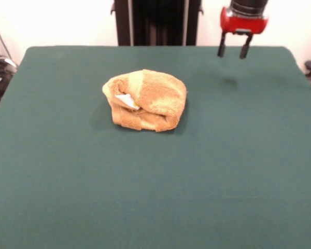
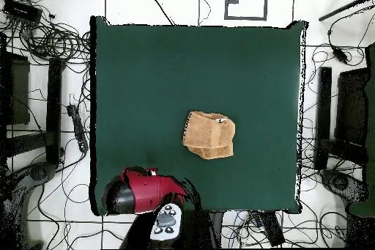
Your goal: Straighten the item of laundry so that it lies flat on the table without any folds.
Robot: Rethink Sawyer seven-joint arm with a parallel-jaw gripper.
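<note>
The orange-tan terry towel (image 1: 145, 99) lies crumpled and folded over itself in a lump near the middle of the dark green table (image 1: 155, 197). A small white tag shows in a fold on its left side. It also shows in the overhead view (image 2: 209, 135), bunched into a small folded shape on the table (image 2: 146, 71). My gripper (image 1: 233, 51) hangs above the table's far right part, well away from the towel, open and empty. In the overhead view the red arm head (image 2: 146, 192) sits over the table's bottom left corner.
The robot's black pedestal (image 1: 156, 22) stands behind the table's far edge. Cables and equipment (image 2: 44, 42) lie on the floor around the table. A grey control panel (image 2: 167, 223) sits on the robot's arm.
</note>
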